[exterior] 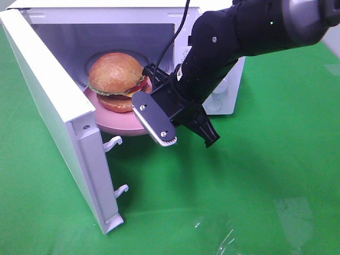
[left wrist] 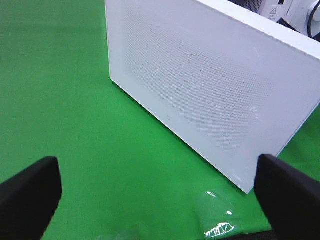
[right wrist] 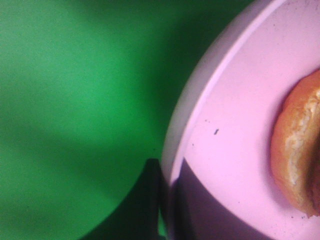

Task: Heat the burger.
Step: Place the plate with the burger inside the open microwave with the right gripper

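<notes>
Loading the microwave point(exterior: 106, 4) is the step in hand: the right gripper point(exterior: 144, 94), clamped on the plate point(exterior: 114, 125) rim, holds the burger point(exterior: 116, 79) at the oven's mouth, so next likely comes pushing it deeper and letting go, while the left gripper point(left wrist: 160, 200) hangs wide outside the open door point(exterior: 58, 122).

Bright even light, green table covering point(exterior: 276, 159); pale glossy glare patches point(exterior: 294, 212)
</notes>
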